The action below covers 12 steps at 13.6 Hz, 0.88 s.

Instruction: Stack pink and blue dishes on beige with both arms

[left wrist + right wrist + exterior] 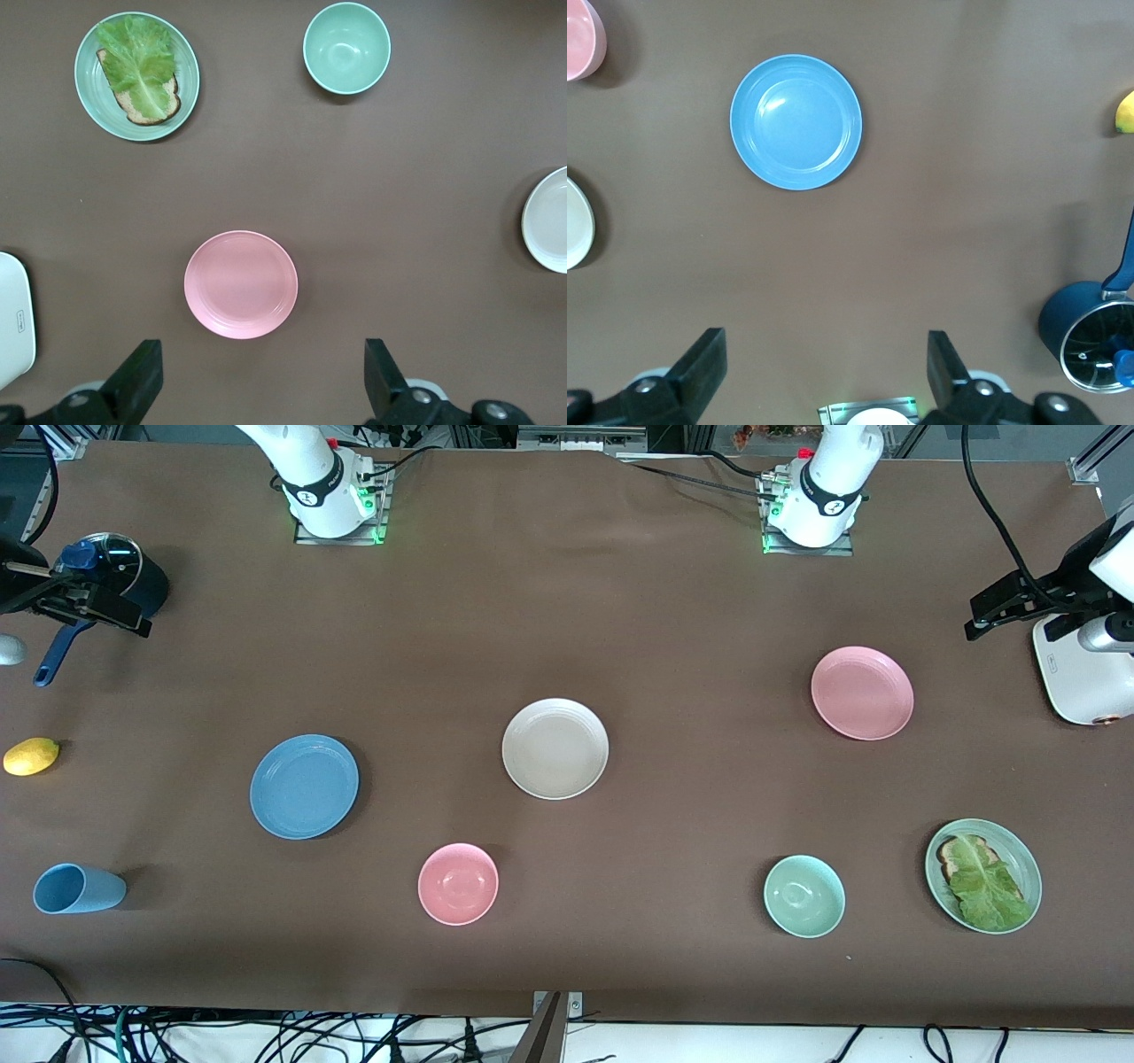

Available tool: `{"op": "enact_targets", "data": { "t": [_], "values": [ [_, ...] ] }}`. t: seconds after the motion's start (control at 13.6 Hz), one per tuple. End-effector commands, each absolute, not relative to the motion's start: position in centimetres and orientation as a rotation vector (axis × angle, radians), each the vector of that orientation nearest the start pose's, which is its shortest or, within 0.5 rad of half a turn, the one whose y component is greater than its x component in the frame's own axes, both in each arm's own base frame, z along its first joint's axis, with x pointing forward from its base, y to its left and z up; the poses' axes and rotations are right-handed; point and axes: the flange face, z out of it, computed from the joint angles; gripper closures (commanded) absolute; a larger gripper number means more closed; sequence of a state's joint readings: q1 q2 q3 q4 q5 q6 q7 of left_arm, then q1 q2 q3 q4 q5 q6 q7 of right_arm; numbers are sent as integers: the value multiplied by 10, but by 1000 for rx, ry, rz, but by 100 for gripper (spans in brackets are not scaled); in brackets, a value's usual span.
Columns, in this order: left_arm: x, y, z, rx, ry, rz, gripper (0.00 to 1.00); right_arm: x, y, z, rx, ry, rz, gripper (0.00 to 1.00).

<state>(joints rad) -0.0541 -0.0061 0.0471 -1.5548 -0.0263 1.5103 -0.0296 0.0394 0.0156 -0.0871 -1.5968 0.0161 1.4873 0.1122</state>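
Note:
The beige plate (555, 748) lies flat at the table's middle. The pink plate (862, 693) lies toward the left arm's end and the blue plate (304, 786) toward the right arm's end, each alone on the brown cloth. My left gripper (263, 354) hangs high and open over bare cloth beside the pink plate (241, 284), holding nothing. High over the cloth by its own base, my right gripper (827, 345) is open and empty, with the blue plate (796, 122) well ahead of it. Both hands show in the front view.
Nearer the front camera stand a pink bowl (458, 883), a pale green bowl (803, 895) and a green plate with toast and lettuce (955, 896). A blue cup (78, 888), a lemon (31, 756) and a dark lidded pot (111, 576) sit at the right arm's end; a white appliance (1085, 673) stands at the left arm's.

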Motion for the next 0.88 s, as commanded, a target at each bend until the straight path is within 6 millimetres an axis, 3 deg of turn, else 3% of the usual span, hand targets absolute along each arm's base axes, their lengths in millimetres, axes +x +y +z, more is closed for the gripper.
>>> {"op": "enact_targets", "data": {
  "t": [0.0,0.81],
  "values": [
    [548,-9,634,-3182,-26,45,0,549,-25,602,-3111,252,190,0],
    [549,-9,631,-3181,-5,57,0,549,-24,600,-3115,239,209,0]
  ]
}}
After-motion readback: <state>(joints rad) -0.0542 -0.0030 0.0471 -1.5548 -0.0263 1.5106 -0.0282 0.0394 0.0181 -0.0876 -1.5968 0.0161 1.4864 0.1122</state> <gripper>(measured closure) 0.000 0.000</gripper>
